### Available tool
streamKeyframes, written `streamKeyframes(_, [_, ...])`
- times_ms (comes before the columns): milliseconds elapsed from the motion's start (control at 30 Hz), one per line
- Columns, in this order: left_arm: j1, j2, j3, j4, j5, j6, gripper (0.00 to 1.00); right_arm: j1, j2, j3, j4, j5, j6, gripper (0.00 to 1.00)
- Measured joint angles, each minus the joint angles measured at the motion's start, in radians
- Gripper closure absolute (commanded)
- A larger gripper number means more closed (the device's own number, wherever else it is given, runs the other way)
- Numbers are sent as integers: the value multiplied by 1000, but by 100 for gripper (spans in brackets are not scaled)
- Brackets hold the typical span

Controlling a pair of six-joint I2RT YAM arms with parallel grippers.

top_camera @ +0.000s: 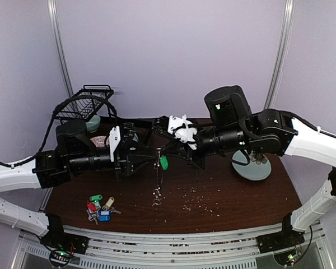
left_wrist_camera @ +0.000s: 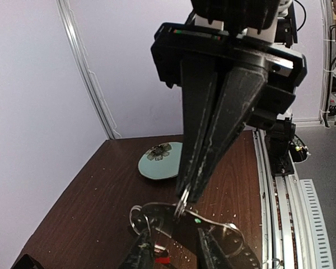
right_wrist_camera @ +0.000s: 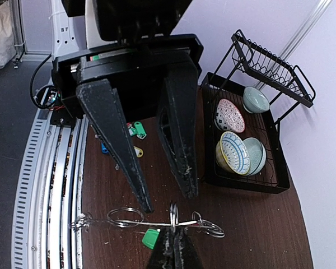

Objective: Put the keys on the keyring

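Keyring (left_wrist_camera: 221,231): up in the air over mid-table, lying roughly level, not on the tabletop. Flat silver loop w/ small wire rings along its rim.
Green-tag key (right_wrist_camera: 150,238): hangs under the keyring, just beside the R gripper's fingers. How it is attached is too small to tell.
Red bit: shows under the keyring in the L wrist view, at the frame's bottom edge. Cannot tell what it is.
R gripper (left_wrist_camera: 185,196): reaches in from the right. Fingers together, pinched on a small wire ring at the keyring's rim, so it carries the keyring.
L gripper (right_wrist_camera: 167,199): reaches in from the left. Fingers apart, tips either side of the keyring w/ a clear gap between them. One tip sits close by a wire ring; contact cannot be told.
Loose keys (top_camera: 101,206): small pile on the table, near-left, well apart from the keyring. Green, red, blue and tan-yellow tags.
Small metal piece (top_camera: 157,196): in the air, at the near end of the keyring. Too small to tell what it is.
Table (top_camera: 229,202): dark brown wood, pale specks scattered mid and right.
Plate (top_camera: 249,172): pale green, round, on the right side of the table, partly under the R arm. Flower print on it.
Dish rack (top_camera: 84,103): black wire, far-left corner.
Bowls (right_wrist_camera: 235,151): several patterned ones in the rack's lower tray.
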Motion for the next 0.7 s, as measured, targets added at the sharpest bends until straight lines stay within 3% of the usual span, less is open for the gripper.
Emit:
streamKeyframes(133, [-1, 6, 9, 6, 24, 10, 75, 10, 10, 1, -14, 5, -11, 100])
streamKeyframes(333, [-2, 7, 10, 16, 42, 20, 88, 18, 11, 3, -23, 5, -18, 100])
streamKeyframes(500, [-2, 12, 11, 16, 42, 23, 83, 19, 11, 12, -27, 5, -31, 100])
streamKeyframes(700, [-2, 14, 13, 14, 38, 23, 97, 24, 12, 18, -26, 5, -33, 100])
